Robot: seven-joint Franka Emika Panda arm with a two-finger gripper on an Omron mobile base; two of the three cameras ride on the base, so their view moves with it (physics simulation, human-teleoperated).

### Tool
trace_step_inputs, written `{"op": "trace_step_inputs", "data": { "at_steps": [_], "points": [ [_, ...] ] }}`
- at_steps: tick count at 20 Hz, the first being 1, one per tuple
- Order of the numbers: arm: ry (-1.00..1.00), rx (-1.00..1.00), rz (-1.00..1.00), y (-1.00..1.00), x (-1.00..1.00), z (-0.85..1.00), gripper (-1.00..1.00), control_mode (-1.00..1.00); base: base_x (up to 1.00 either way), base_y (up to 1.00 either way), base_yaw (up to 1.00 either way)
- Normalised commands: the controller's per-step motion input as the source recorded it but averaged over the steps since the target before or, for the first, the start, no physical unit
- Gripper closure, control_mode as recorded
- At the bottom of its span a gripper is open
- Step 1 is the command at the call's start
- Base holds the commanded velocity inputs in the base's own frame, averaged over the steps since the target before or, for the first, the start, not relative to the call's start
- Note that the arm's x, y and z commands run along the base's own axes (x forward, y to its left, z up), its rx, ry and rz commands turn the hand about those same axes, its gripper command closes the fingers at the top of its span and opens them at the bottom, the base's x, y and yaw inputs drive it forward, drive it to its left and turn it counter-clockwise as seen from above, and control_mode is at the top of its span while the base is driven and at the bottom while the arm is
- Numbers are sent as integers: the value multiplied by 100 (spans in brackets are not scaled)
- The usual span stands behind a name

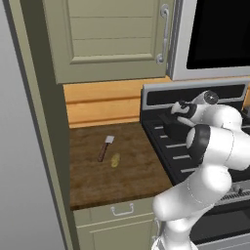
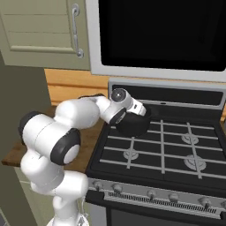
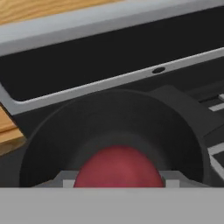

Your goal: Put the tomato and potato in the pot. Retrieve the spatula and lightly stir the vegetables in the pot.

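Holding the tomato (image 3: 118,168) betw. its fingers, the gripper (image 3: 118,183) hangs over the pot (image 3: 113,131), which sits at the stove's (image 2: 176,150) back-left corner. Potato (image 1: 115,160) and spatula (image 1: 105,147) lie just beside each other mid-counter (image 1: 132,171), spatula nearer the back edge w/ blade pointing that way.

A black stove (image 2: 176,150) with grey grates stands right of the wooden table (image 1: 132,171). Above the stove hangs a microwave (image 2: 159,35) with a dark door. A beige cabinet (image 1: 112,39) with a metal handle (image 1: 164,34) hangs over the table, and a drawer (image 1: 122,211) sits below it.
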Motion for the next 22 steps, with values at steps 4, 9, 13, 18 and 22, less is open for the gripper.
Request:
{"op": "trace_step_inputs", "data": {
  "at_steps": [4, 9, 13, 18, 22],
  "points": [
    [4, 0, 0, 0, 28, -45, 100, -100, 0, 0, 0],
    [0, 0, 0, 0, 29, -32, 100, -100, 0, 0, 0],
    [0, 0, 0, 0, 13, -31, -100, -100, 0, 0, 0],
    [0, 0, 0, 0, 0, -5, -100, -100, 0, 0, 0],
    [0, 0, 0, 0, 0, 3, -100, -100, 0, 0, 0]
  ]
}}
